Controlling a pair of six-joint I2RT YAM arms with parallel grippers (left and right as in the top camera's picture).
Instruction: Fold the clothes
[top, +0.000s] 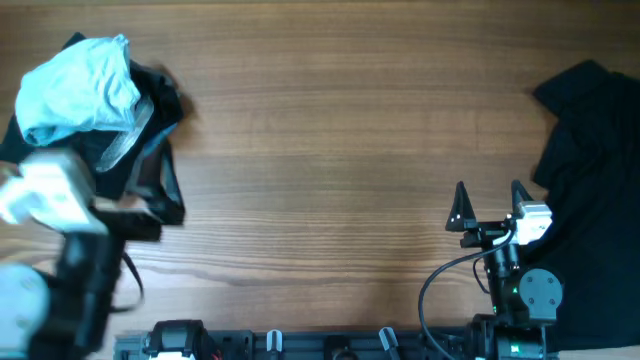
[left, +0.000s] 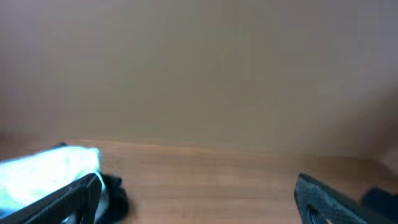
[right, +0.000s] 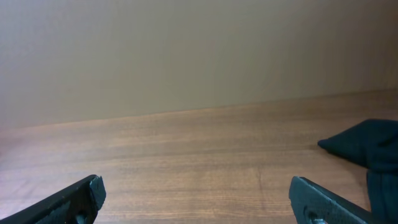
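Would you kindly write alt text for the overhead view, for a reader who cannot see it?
A wooden table seen from above holds a crumpled pale sky-blue T-shirt heaped on a black garment with grey lining at far left, and a spread black garment at the right edge. The right gripper stands open and empty beside it; the left arm is blurred.

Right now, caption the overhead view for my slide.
Left gripper and right gripper open over a wooden table; pale blue T-shirt heaped on black garments far left, black cloth at right.
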